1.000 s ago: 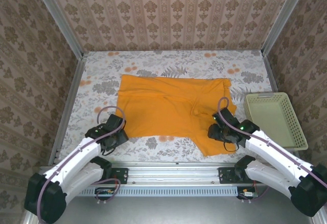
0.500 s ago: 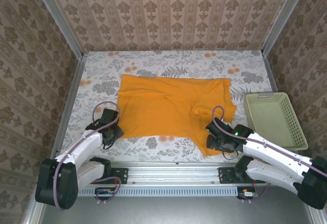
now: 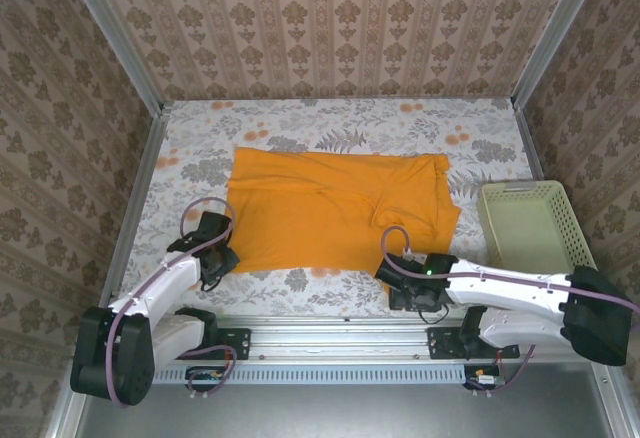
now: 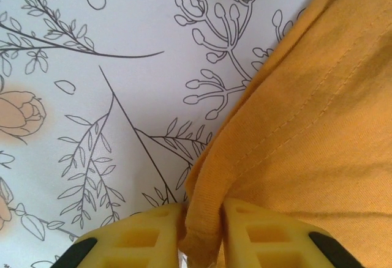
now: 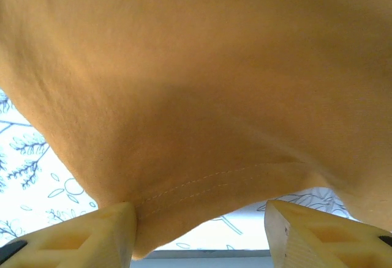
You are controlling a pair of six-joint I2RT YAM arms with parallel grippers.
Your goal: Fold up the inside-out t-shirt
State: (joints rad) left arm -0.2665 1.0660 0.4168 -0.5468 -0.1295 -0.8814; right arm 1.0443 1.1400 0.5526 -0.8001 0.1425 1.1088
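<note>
**Shifted leftward on the right, no fold yet**

Started closing the left gripper [image 4: 202, 225] on the near-left hem of the inside-out t-shirt [image 3: 330, 208]. Swung the right gripper [image 3: 400, 280] leftward and nearer since a second ago, fingers spread apart at the near-right hem. Left the shirt flat mid-table [image 3: 300, 123]; probably lining up the first fold.
</note>
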